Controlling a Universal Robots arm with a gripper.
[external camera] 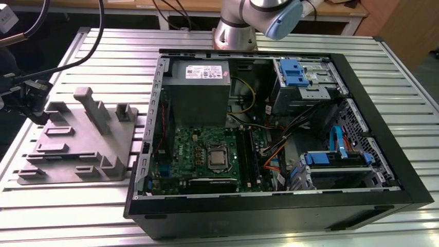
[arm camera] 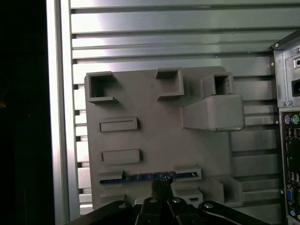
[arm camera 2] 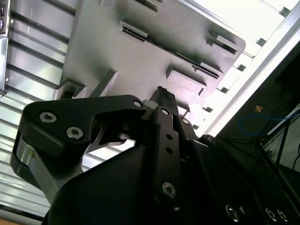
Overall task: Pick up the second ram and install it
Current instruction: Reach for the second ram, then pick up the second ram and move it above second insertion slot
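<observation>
One gripper (arm camera: 161, 183), fingers pressed together, hovers over one ram (arm camera: 140, 177) standing in one gray holder's (arm camera: 154, 112) slot.

Slatted metal table (external camera: 384, 62) bears grey fixture (external camera: 75, 149), computer case (external camera: 274, 206).

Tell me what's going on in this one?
The arm's gripper is down over the grey holder block on the slatted table. Its tip is clear of the second ram, which stands on edge in one of the block's slots and has not yet been lifted. The gripper does not have hold of it. The open computer case lies to the exterior view's right of the block, with its motherboard exposed.
</observation>
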